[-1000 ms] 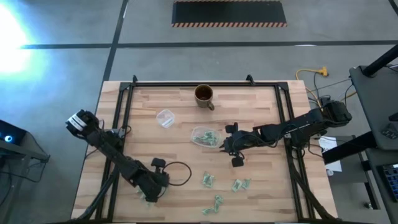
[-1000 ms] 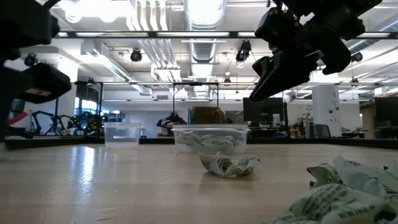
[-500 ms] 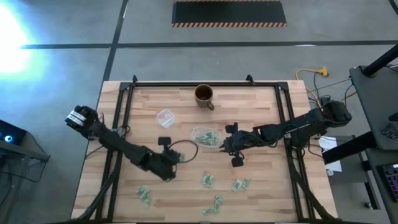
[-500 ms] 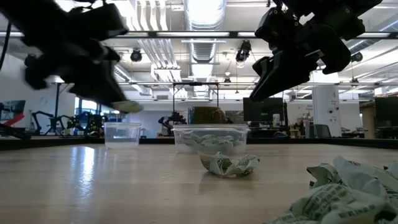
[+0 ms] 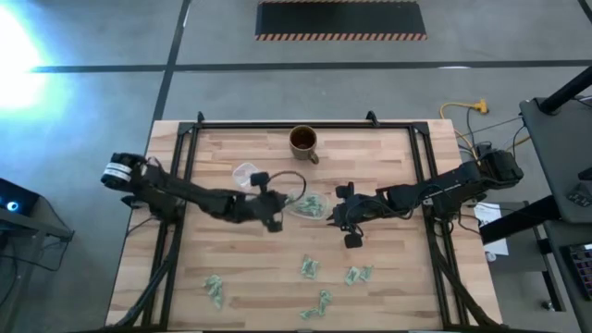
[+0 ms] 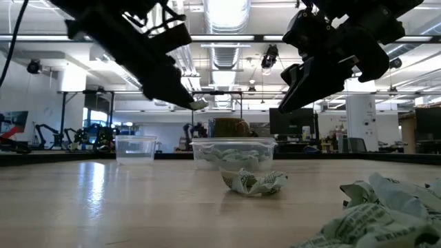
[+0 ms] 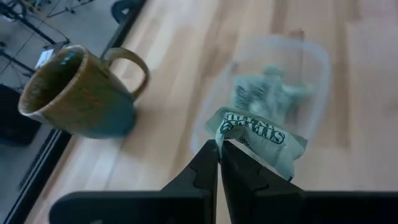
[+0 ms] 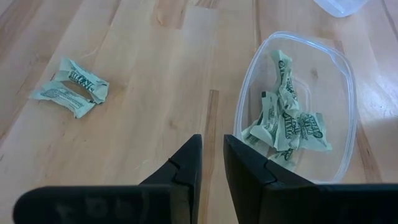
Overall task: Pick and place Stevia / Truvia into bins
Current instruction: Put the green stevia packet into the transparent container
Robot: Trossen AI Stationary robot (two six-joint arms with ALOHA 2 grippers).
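Left hand [image 7: 218,148] was clenched on 1 Stevia sachet [image 7: 261,134], hanging just beside the clear bin [image 5: 298,197]. Right hand [image 8: 211,150] hovered near the bin, fingers slightly parted, holding nothing.

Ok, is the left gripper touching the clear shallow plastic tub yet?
Apart. The low view shows the left gripper, shut on a green-and-white sachet, hanging above the clear tub.
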